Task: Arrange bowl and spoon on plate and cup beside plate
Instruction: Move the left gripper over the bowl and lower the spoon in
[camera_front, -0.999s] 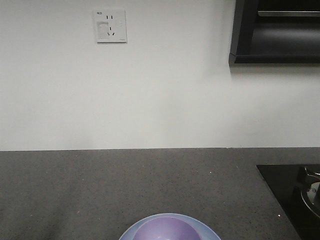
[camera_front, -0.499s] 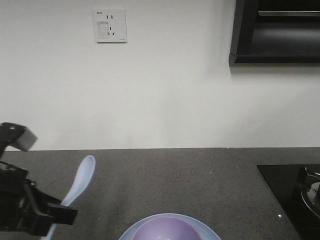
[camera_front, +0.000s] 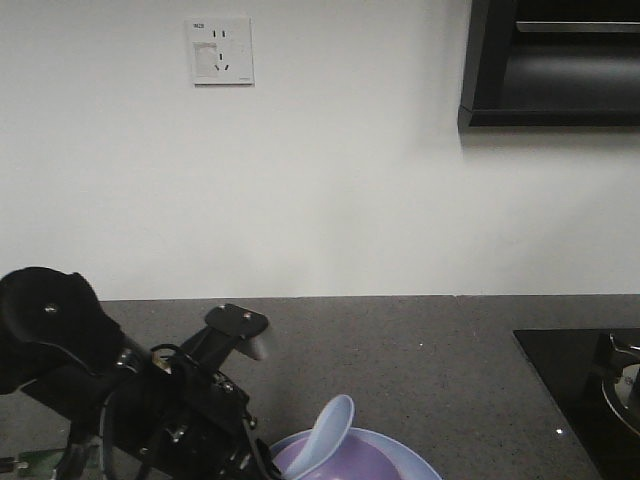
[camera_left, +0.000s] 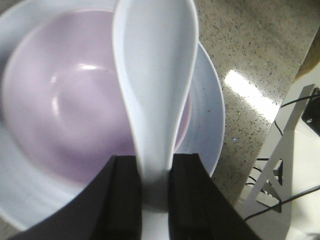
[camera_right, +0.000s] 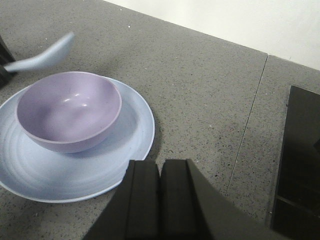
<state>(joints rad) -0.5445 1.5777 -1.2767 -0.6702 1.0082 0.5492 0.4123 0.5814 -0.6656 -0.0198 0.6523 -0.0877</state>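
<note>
Left wrist-mounted view: left gripper (camera_left: 155, 167) pinches the spoon (camera_left: 155, 65) handle above the bowl (camera_left: 60, 110).
Lower until the scoop rests inside before releasing.

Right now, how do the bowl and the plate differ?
The bowl is lavender; the plate is pale blue. The bowl is deep and narrower; the plate is shallow and wider. The bowl sits on the plate; the plate lies on the counter. Both are round.

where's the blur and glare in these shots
Left wrist view: the spoon is soft, too close to focus, and a bright glare patch sits on the counter. Right wrist view: the spoon looks smeared, while the bowl is sharp.
</note>
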